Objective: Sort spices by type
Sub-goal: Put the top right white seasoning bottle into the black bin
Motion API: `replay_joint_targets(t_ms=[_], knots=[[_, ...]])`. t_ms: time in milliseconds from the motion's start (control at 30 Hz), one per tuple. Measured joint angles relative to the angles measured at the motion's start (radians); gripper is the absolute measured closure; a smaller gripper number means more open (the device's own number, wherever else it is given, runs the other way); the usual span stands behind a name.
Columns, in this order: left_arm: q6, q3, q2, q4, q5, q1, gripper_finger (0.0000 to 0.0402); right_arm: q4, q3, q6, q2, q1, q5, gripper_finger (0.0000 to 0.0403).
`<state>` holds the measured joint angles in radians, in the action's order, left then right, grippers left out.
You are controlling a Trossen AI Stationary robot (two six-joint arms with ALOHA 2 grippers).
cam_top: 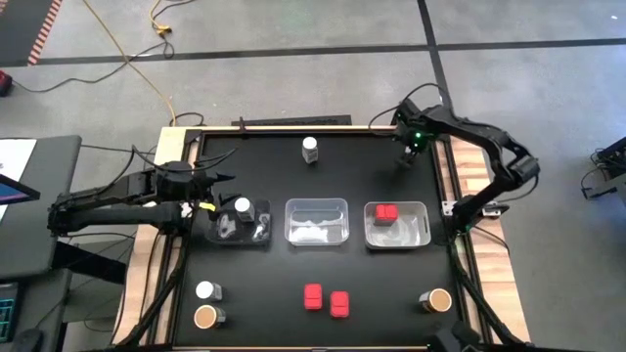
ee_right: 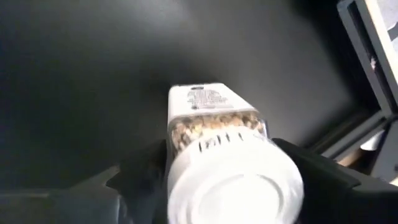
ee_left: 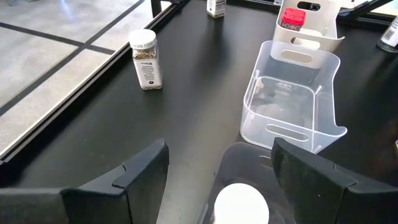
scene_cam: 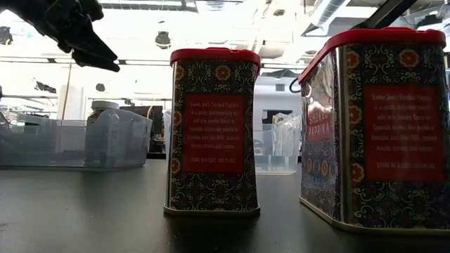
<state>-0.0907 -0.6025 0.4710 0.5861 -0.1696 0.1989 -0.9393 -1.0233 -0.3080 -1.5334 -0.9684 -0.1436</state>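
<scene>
My right gripper (cam_top: pixel 408 156) points down at the table's far right corner. In its wrist view a clear jar of spice (ee_right: pixel 214 121) with a white cap stands upright on the table between its open fingers. My left gripper (cam_top: pixel 217 193) hovers open above the left clear tray (cam_top: pixel 227 235), which holds a white-capped jar (ee_left: pixel 241 205). Another white-capped jar (cam_top: pixel 310 149) stands at the far middle. A red tin stands in the right tray (cam_top: pixel 416 235). Two red tins (cam_top: pixel 313 296) (cam_top: pixel 339 303) stand near the front edge. My right gripper comes at the jar from above, pointing down. One finger (ee_right: pixel 140 171) stands on either side of the white cap (ee_right: pixel 236 186). Both fingers are close against the cap's rim; I cannot tell whether they touch it.
The middle clear tray (cam_top: pixel 316 233) has nothing in it. At the front left stand a white-capped jar (cam_top: pixel 207 290) and a tan-topped jar (cam_top: pixel 205 316); another tan-topped jar (cam_top: pixel 437 300) is at the front right. The table's raised rim (cam_top: pixel 445 166) runs close by my right gripper.
</scene>
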Motion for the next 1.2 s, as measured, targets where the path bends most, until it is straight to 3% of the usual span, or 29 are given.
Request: replay_joint_targets(t_ms=[267,533,867,1200], knots=[[-0.001,0.000,0.000,0.000,0.000,0.000,0.0131,-0.005,0.000,-0.004,0.002,0.034,0.012,0.0180],[0.001,0.000,0.000,0.000,0.000,0.000,0.0131,-0.090,-0.060,0.098,0.046,0.129,0.012,0.0184],[-0.031,0.000,0.000,-0.001,0.000,0.000,0.0131,-0.101,-0.383,0.240,-0.026,0.397,0.014,0.0184],[-0.034,0.000,0.000,-0.001,0.000,0.000,0.0131,-0.184,-0.778,0.243,-0.350,0.576,0.015,0.0184]])
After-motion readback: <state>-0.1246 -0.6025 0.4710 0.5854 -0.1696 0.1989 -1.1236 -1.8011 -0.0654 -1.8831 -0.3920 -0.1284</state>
